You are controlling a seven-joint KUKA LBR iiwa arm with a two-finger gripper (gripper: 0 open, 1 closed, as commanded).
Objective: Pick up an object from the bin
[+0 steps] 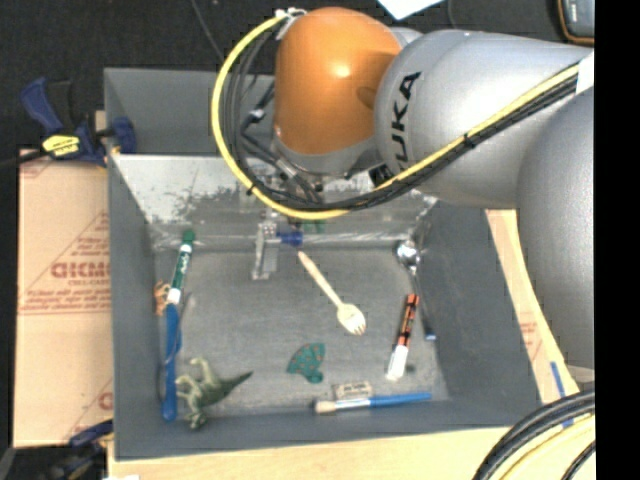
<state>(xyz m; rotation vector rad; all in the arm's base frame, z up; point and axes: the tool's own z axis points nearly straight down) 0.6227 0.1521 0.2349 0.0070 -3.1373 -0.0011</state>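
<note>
My gripper (pixel 265 258) hangs below the orange cover at the back of the bin, close to the rear wall. A cream plastic fork (pixel 330 293) lies just to its right, handle end near the gripper and tines pointing toward the front right. Along the left wall lies a white marker with a green cap (pixel 180 268), some way left of the gripper. Further forward, a small teal piece (pixel 308 361) rests on the floor. Nothing shows in the gripper.
A blue pen (pixel 170 358) and a green toy dinosaur (pixel 205 388) lie at the front left. A blue-handled brush (pixel 375 401) lies along the front wall. An orange, black and white marker (pixel 403 338) lies at the right, with a shiny metal piece (pixel 405 254) behind it.
</note>
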